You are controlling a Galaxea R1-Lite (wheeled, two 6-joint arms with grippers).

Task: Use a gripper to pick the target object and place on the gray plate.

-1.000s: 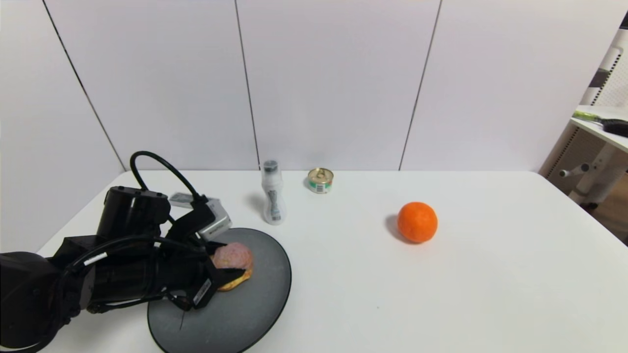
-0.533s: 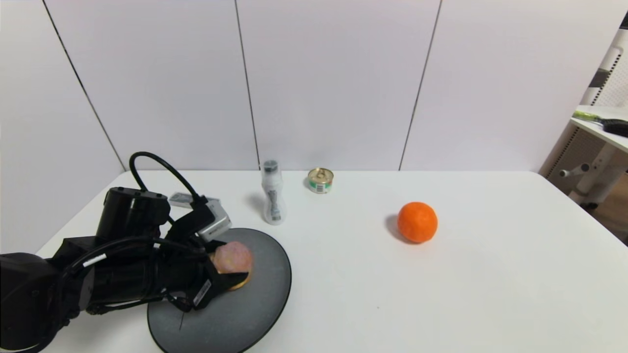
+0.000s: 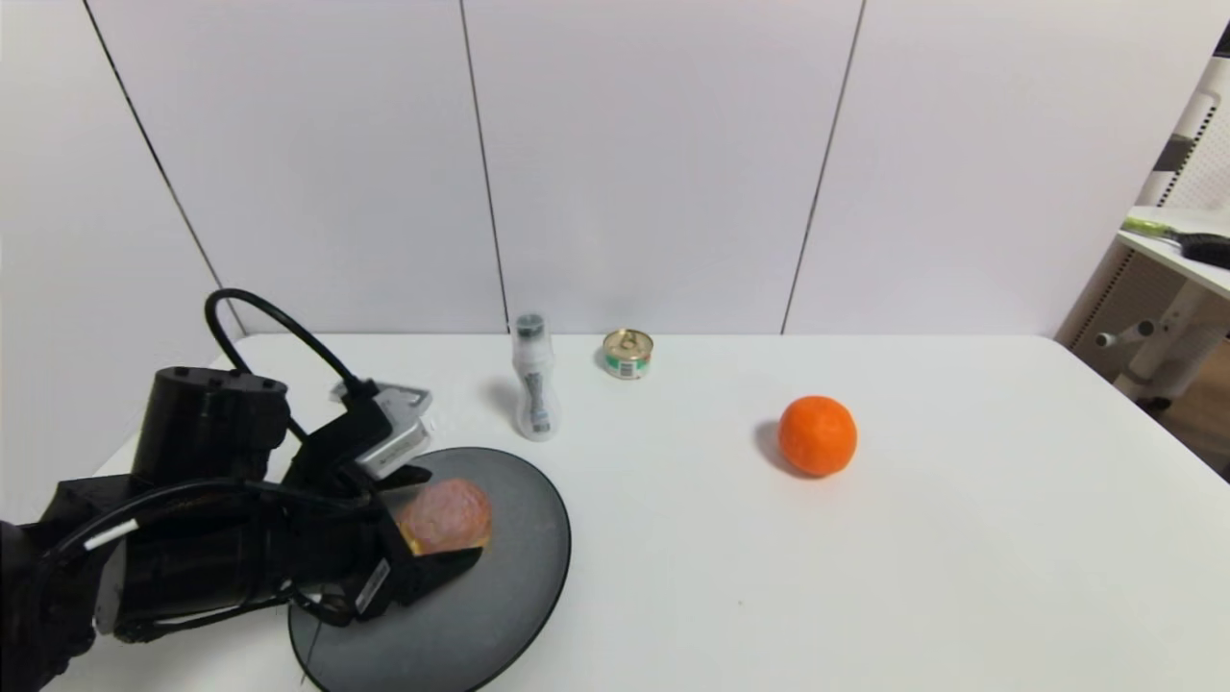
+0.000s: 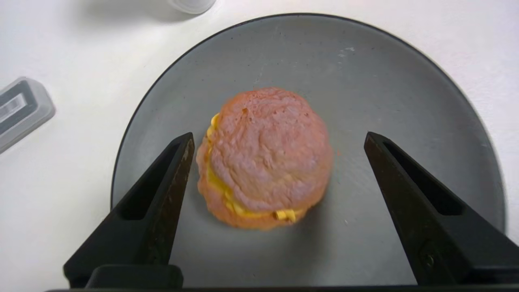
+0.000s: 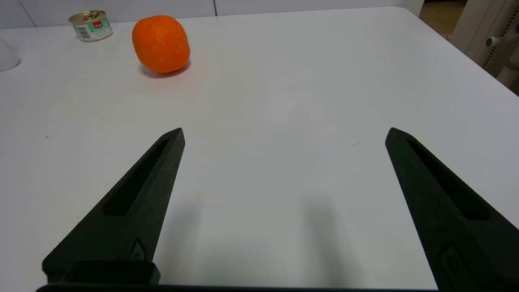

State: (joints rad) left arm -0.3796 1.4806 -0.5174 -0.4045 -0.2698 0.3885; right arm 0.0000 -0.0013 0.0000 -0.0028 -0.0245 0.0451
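The cream-puff bun (image 3: 445, 516), golden-brown with yellow filling and a pinkish top, rests on the gray plate (image 3: 524, 577) at the front left of the table. In the left wrist view the bun (image 4: 265, 158) sits on the plate (image 4: 397, 101) between my fingers, touching neither. My left gripper (image 3: 432, 529) is open, its jaws spread to either side of the bun (image 4: 277, 138). My right gripper (image 5: 284, 136) is open and empty over bare table; it is out of the head view.
An orange (image 3: 817, 435) lies at mid-right. A small white bottle (image 3: 534, 378) and a gold-topped can (image 3: 627, 353) stand near the back wall. A gray flat box (image 4: 20, 109) lies beside the plate. A side shelf (image 3: 1177, 240) stands off the right edge.
My left gripper has opened and let go of the bun, and the arm has drawn back toward the left. The bun stays on the plate.
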